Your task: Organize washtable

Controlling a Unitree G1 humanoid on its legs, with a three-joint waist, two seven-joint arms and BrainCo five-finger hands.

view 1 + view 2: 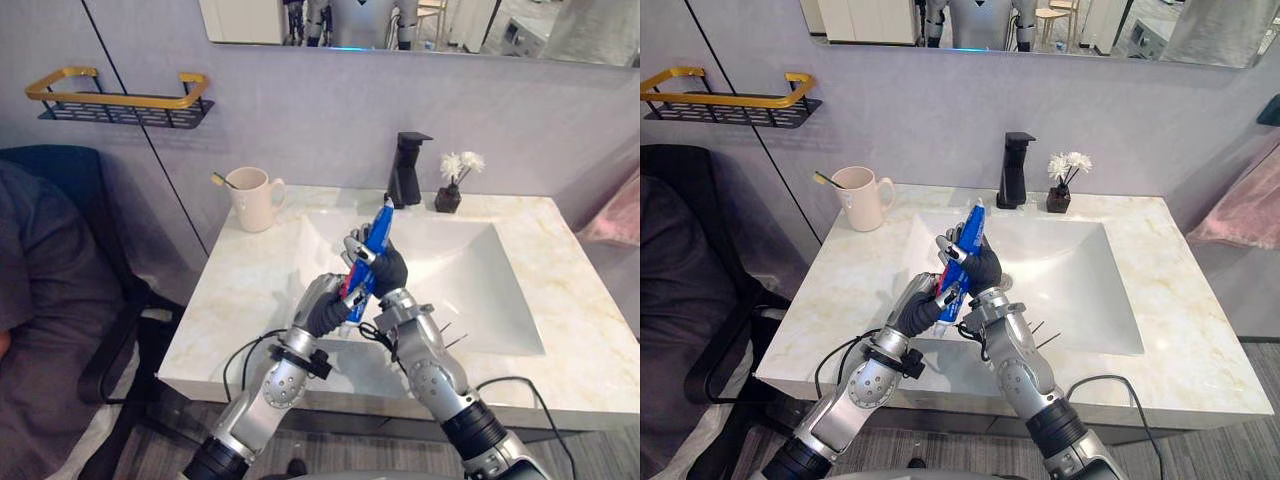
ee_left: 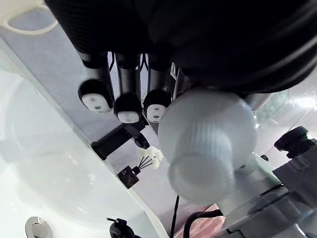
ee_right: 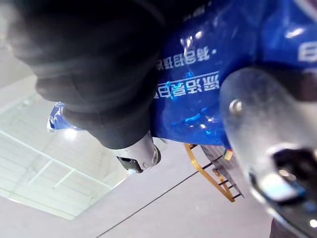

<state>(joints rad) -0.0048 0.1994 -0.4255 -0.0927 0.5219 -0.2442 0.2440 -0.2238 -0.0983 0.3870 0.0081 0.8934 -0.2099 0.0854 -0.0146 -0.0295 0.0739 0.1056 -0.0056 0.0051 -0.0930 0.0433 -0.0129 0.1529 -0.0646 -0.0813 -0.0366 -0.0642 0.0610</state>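
Far left, on the wall: black wire shelf [image 1: 120, 100] with a gold rail, nothing seen on it.

On the desk [image 1: 250, 290], back-left corner: cream mug [image 1: 250, 198], upright, a toothbrush [image 1: 222, 181] standing in it.

Centre, over the front-left edge of the sink [image 1: 470, 280]: blue toothpaste tube [image 1: 375, 240], held in the air, off the desk. It is tilted, flat end up toward the tap [image 1: 407, 170], white cap [image 2: 203, 144] down.

- Left robot hand [image 1: 325, 310]: clenched round the cap end.
- Right robot hand [image 1: 385, 268]: just beside it, wrapped round the tube's middle (blue foil presses right against the palm in its wrist view).

Right of the tap, at the back: small dark vase [image 1: 448, 198] of white flowers, well apart from both hands.

Step in hand, as I judge it: the tube is being passed or re-gripped between the two hands on its way to a proper place.

Next move calls for one hand to let go cleanly while the other keeps a firm grip. The right hand is closing its grip, so it looks better placed to carry.
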